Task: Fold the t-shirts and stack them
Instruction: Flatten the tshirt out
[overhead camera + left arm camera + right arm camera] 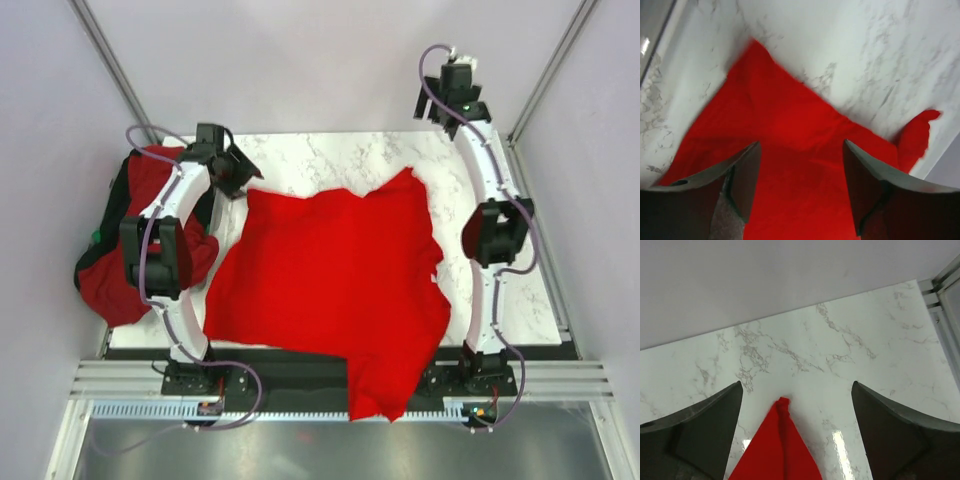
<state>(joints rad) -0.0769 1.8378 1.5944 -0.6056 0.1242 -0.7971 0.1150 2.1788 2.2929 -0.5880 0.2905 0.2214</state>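
A bright red t-shirt (335, 285) lies spread on the marble table (330, 160), its lower part hanging over the near edge. My left gripper (240, 172) is open above the shirt's far left corner; the red cloth (790, 150) lies below and between the fingers (747, 172), which hold nothing. My right gripper (450, 90) is open, high at the back right. Its wrist view shows a pointed tip of the shirt (782, 440) on the table between the fingers (715, 425). More red shirts (150, 180) are heaped in a dark bin (115, 185) at the left.
White walls stand behind and at both sides of the table. A metal frame rail (340, 380) runs along the near edge, with both arm bases on it. The bin stands on the table at its left edge.
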